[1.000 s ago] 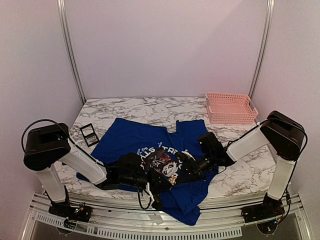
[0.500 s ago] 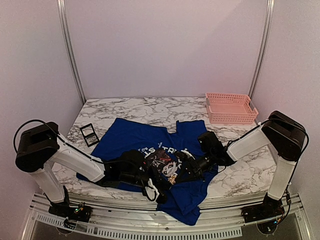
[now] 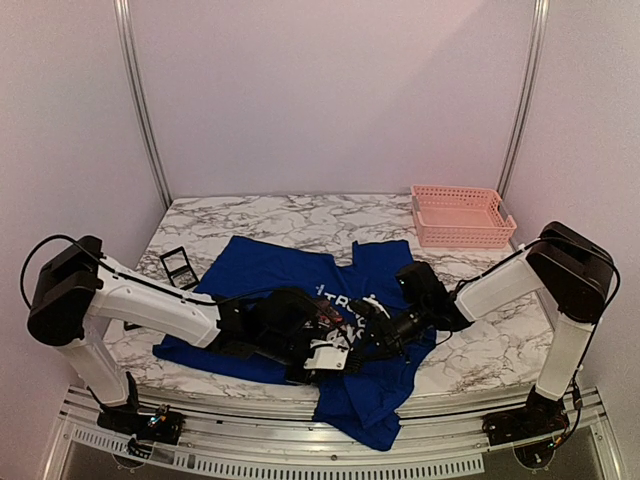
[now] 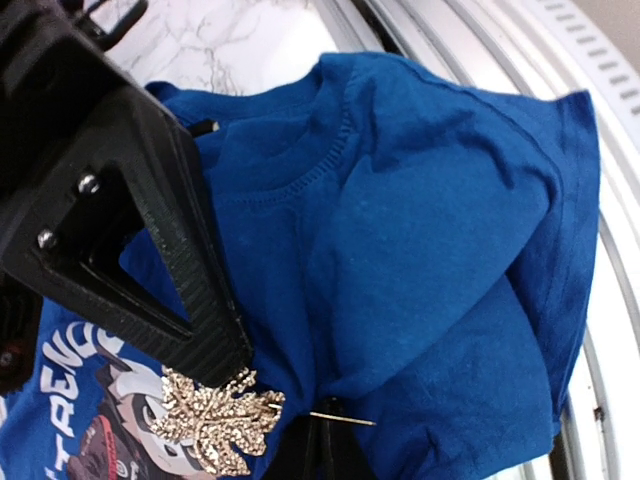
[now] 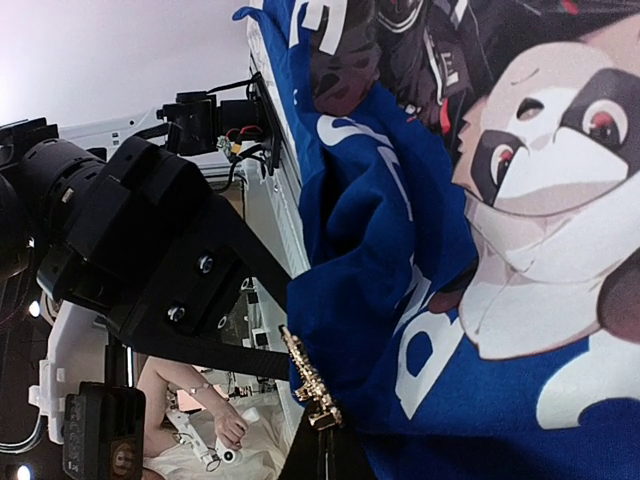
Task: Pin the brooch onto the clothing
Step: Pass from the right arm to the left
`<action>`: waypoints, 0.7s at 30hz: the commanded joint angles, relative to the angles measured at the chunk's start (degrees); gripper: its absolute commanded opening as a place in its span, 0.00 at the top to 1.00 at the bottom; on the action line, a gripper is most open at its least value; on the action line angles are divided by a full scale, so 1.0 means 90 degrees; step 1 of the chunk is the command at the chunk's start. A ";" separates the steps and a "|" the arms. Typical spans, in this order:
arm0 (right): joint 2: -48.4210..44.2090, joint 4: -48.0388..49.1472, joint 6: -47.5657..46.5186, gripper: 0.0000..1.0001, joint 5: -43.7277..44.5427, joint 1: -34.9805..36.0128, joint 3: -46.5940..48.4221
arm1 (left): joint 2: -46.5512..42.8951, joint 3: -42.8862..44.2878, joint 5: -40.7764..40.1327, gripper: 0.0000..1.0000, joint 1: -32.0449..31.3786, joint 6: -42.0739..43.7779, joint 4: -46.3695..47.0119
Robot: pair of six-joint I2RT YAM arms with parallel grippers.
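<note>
The clothing [image 3: 265,275], a royal-blue T-shirt with a panda print [image 5: 545,190], lies spread on the marble table [image 3: 290,215]. The brooch [image 4: 212,420] is a gold leaf with its thin pin [image 4: 342,418] sticking out sideways across the blue cloth. The right wrist view shows the brooch [image 5: 308,385] edge-on against a raised fold. My right gripper [image 5: 325,445] is shut on its lower end. My left gripper [image 4: 322,445] is shut on a bunched fold of the shirt right beside the pin. Both grippers [image 3: 355,342] meet over the chest print.
A pink basket [image 3: 460,215] stands at the back right of the table. A small black frame [image 3: 178,268] lies at the left, next to the shirt's hem. A sleeve of the shirt hangs over the front edge onto the metal rail [image 3: 250,460].
My left gripper has turned in place beside the brooch, and its jaws have closed on the shirt fold. The right gripper has kept still with the brooch.
</note>
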 commanded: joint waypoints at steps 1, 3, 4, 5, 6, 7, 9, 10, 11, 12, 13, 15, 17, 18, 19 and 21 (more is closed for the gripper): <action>-0.0076 -0.0099 -0.0109 1.00 -0.0124 0.0279 -0.0030 | -0.0406 0.0698 -0.0463 0.96 0.0065 -0.1210 0.0590; -0.0081 -0.0108 -0.0117 1.00 -0.0107 0.0274 -0.0034 | -0.0452 0.0761 -0.0370 0.97 0.0063 -0.1420 0.0446; -0.0086 -0.0118 -0.0116 1.00 -0.0103 0.0277 -0.0034 | -0.0479 0.0783 -0.0298 0.97 0.0060 -0.1479 0.0363; -0.0090 -0.0120 -0.0124 1.00 -0.0089 0.0277 -0.0039 | -0.0492 0.0789 -0.0218 0.97 0.0055 -0.1509 0.0289; -0.0098 -0.0120 -0.0122 1.00 -0.0073 0.0277 -0.0044 | -0.0508 0.0788 -0.0171 0.97 0.0057 -0.1537 0.0233; -0.0110 -0.0120 -0.0128 1.00 -0.0057 0.0276 -0.0044 | -0.0524 0.0792 -0.0138 0.97 0.0055 -0.1607 0.0190; -0.0136 -0.0107 -0.0112 1.00 -0.0034 0.0274 -0.0061 | -0.0504 0.0805 -0.0139 0.97 0.0054 -0.1756 0.0143; -0.0131 -0.0093 -0.0103 1.00 -0.0028 0.0276 -0.0072 | -0.0489 0.0821 -0.0170 0.98 0.0055 -0.1839 0.0140; -0.0130 -0.0096 -0.0087 1.00 -0.0024 0.0272 -0.0087 | -0.0483 0.0847 -0.0223 0.98 0.0055 -0.1960 0.0139; -0.0137 -0.0100 -0.0087 1.00 -0.0024 0.0276 -0.0091 | -0.0479 0.0875 -0.0255 0.99 0.0055 -0.2091 0.0116; -0.0153 -0.0106 -0.0083 1.00 -0.0019 0.0275 -0.0116 | -0.0484 0.0904 -0.0215 0.99 0.0055 -0.2194 0.0062; -0.0154 -0.0090 -0.0081 1.00 -0.0014 0.0277 -0.0139 | -0.0487 0.0949 -0.0074 0.99 0.0055 -0.2390 -0.0074; -0.0167 -0.0072 -0.0055 1.00 -0.0014 0.0272 -0.0151 | -0.0481 0.0988 0.0041 0.99 0.0062 -0.2589 -0.0176; -0.0164 -0.0071 -0.0061 1.00 -0.0010 0.0276 -0.0152 | -0.0467 0.1004 0.0094 0.98 0.0064 -0.2668 -0.0209; -0.0160 -0.0071 -0.0061 1.00 -0.0007 0.0275 -0.0152 | -0.0469 0.1018 0.0128 0.98 0.0065 -0.2749 -0.0229; -0.0159 -0.0071 -0.0075 1.00 -0.0014 0.0272 -0.0159 | -0.0468 0.1031 0.0181 0.96 0.0065 -0.2828 -0.0242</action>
